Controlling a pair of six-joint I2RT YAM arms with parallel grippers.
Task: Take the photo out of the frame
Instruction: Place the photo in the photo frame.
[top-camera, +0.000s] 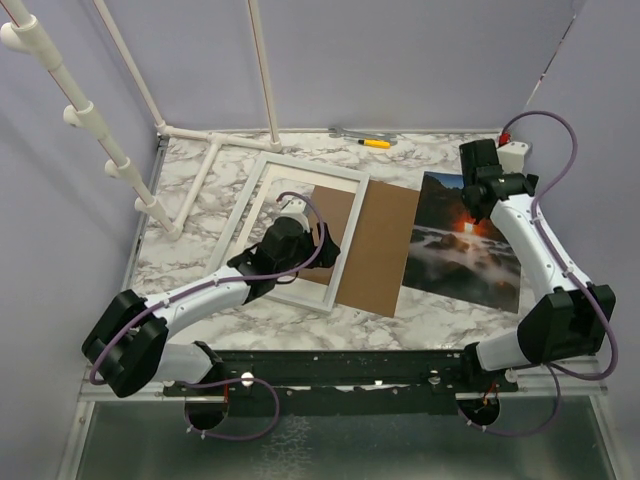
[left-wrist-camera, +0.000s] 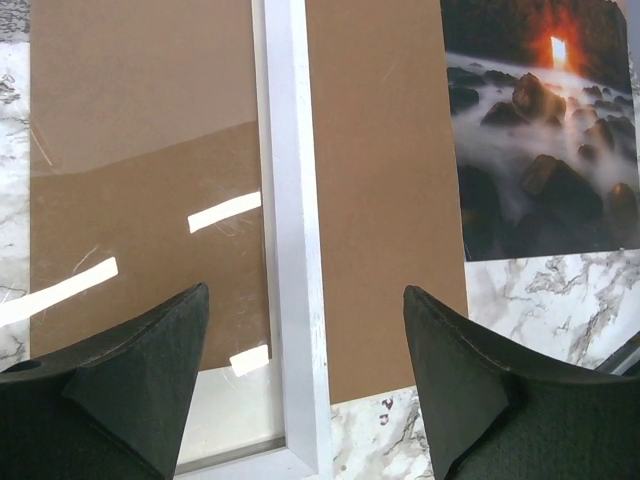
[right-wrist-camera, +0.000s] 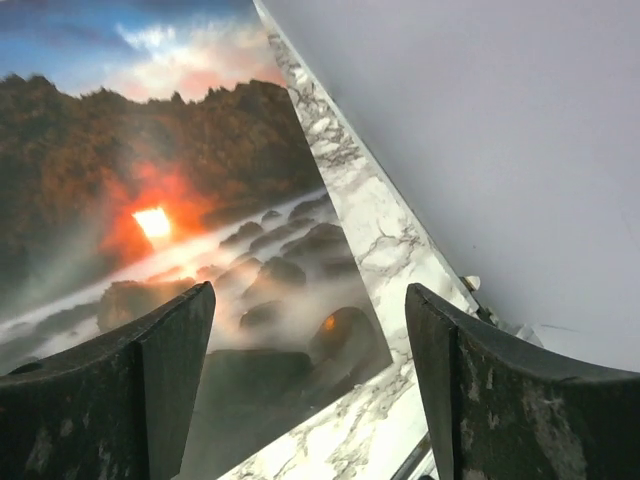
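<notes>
The photo (top-camera: 463, 240), a dark landscape with an orange glow and misty water, lies flat on the marble table at the right, outside the frame. It also shows in the left wrist view (left-wrist-camera: 545, 140) and the right wrist view (right-wrist-camera: 180, 250). The white frame (top-camera: 272, 170) lies at centre left; its right rail shows in the left wrist view (left-wrist-camera: 295, 250). The brown backing board (top-camera: 375, 245) lies partly under the frame's right side. My left gripper (left-wrist-camera: 305, 380) is open and empty above the frame's right rail. My right gripper (right-wrist-camera: 310, 390) is open and empty above the photo's far corner.
A white pipe rack (top-camera: 190, 180) stands at the back left. A yellow-handled tool (top-camera: 375, 143) and a grey tool (top-camera: 352, 131) lie at the back edge. A white part of my right arm's wrist shows at the back right. Grey walls enclose the marble table (top-camera: 440, 310).
</notes>
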